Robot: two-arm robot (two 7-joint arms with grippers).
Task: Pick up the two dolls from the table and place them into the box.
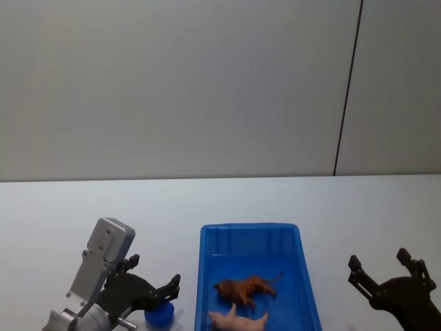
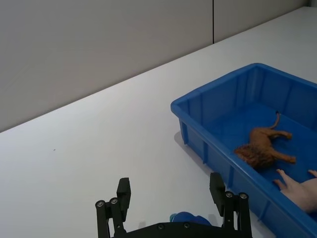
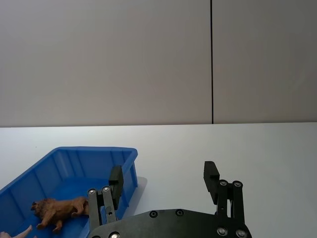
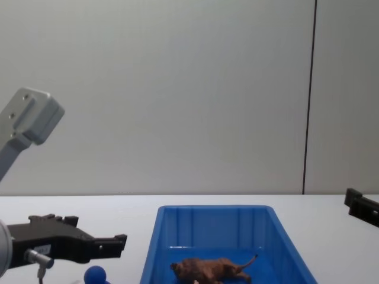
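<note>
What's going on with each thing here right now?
Brown doll: lying inside the box.
Dark-blue doll: on the table, at the left gripper.
Box: upright, open-topped.
Pink toy: lying inside the box.
Left gripper: open, beside the box.
Right gripper: open, empty.

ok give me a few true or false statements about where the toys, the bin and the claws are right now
1. The brown toy animal lies inside the blue bin. True.
2. The dark-blue toy is already in the bin. False: it sits on the white table, left of the bin, by the left claw.
3. The left claw is shut on the dark-blue toy. False: its fingers are spread open above the toy.
4. The right claw is open over the table, right of the bin. True.
5. The brown toy animal stands upright on the table. False: it lies on the bin floor.
</note>
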